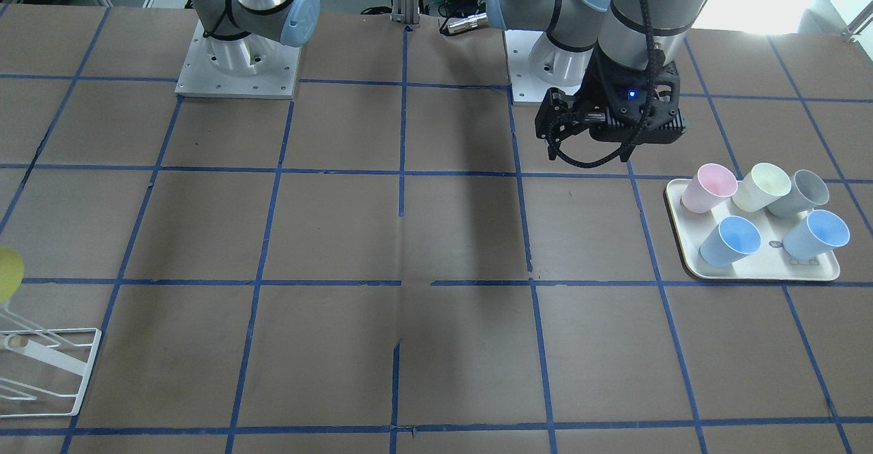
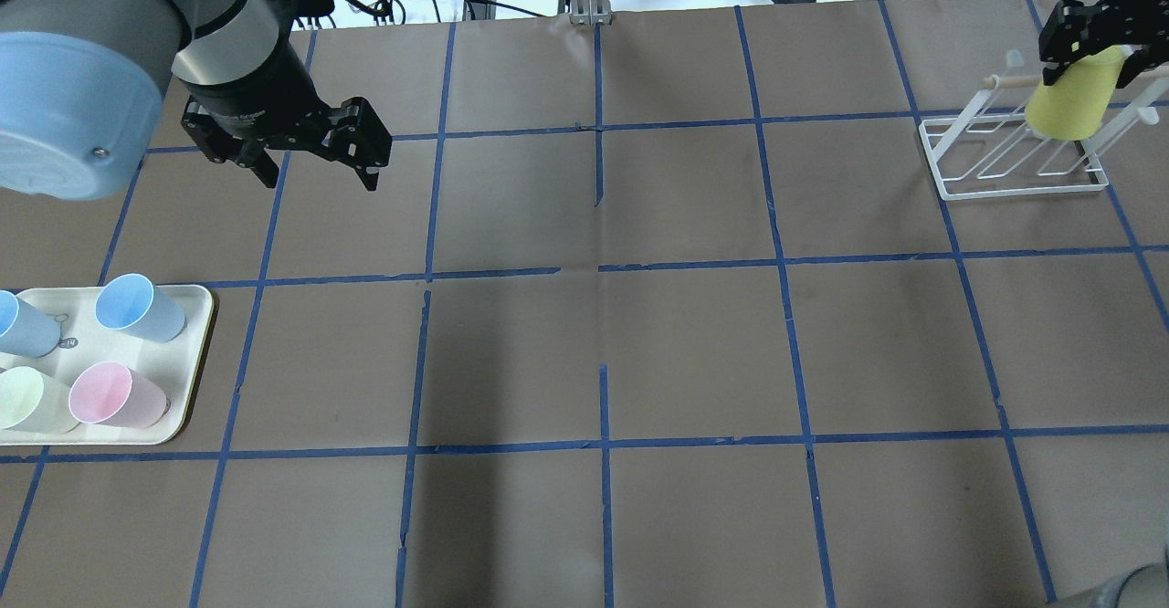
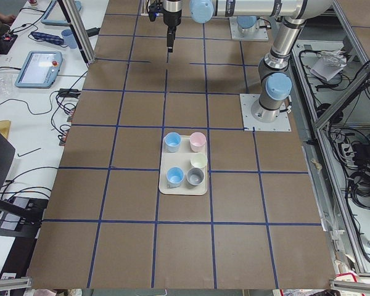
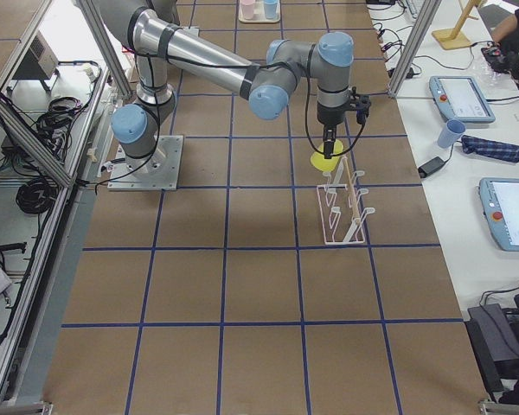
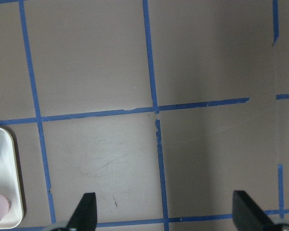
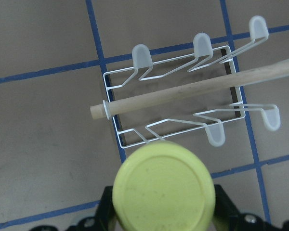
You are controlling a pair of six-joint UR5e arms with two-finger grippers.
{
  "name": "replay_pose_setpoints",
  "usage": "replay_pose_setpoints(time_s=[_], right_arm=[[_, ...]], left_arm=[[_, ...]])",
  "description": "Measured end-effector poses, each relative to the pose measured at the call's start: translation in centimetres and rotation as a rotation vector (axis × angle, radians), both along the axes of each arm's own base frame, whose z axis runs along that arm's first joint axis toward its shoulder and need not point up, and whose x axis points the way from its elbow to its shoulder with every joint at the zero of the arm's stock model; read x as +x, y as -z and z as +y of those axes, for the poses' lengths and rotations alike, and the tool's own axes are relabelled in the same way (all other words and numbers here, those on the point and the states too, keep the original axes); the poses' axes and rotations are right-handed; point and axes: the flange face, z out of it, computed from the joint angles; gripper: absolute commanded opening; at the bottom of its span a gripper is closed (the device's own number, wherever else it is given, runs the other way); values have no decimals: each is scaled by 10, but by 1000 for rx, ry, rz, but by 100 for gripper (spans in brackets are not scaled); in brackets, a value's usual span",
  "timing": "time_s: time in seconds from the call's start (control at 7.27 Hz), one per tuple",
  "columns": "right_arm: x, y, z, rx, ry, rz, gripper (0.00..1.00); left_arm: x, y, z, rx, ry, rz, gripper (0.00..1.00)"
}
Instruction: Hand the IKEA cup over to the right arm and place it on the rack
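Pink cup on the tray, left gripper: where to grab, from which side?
Probably the rim wall, from above: the pink cup stands upright, mouth open, tapered, no handle. One finger inside, one outside, on the side facing table centre; the pale yellow cup and a blue cup stand close on other sides.

We're seeing brown table (image 2: pixel 694 343) w/ blue tape grid carrying cream tray (image 2: pixel 194 371) near left, white rack (image 6: pixel 183 91) far right.
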Motion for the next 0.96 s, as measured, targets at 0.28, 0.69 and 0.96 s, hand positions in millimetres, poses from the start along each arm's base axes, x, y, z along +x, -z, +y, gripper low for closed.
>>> replay_pose_setpoints(time_s=[0.28,0.69,0.96], right_arm=[[-3,18,-11,-27,-5,-4,1],[-3,30,-20,-51,-16,-30,11],[-3,38,-22,-42,-38,-31,51]], left_arm=[[7,2,-1,-17,-16,29,100],[23,-7,4,30,39,40,100],[24,-7,6,41,43,62,100]])
